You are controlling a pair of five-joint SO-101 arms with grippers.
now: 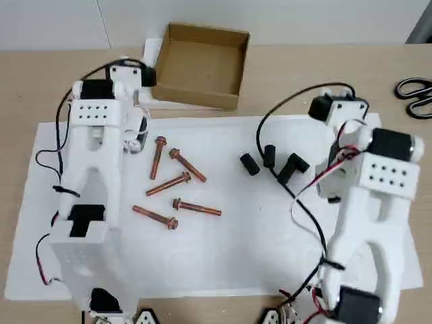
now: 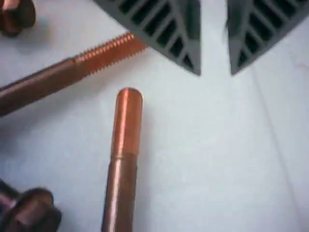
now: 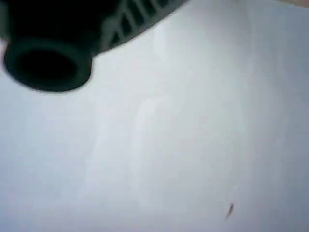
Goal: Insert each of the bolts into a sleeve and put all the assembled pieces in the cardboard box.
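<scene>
Left arm (image 1: 94, 155) folded down beside the cardboard box (image 1: 202, 64); left gripper (image 2: 215, 71), jaws slightly apart, hangs over the bolts (image 1: 177, 182) lying before the box. Right gripper (image 3: 91, 29), farther from the box, clamps a black sleeve (image 3: 48, 65).

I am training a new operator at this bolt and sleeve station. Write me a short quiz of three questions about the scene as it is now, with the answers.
1. How many bolts lie on the white mat?
2. True or false: the cardboard box already holds an assembled piece.
3. The left gripper is: A) open above the mat, B) shut on a bolt, C) shut on a sleeve.
Key: 1. Five. 2. False. 3. A.
</scene>
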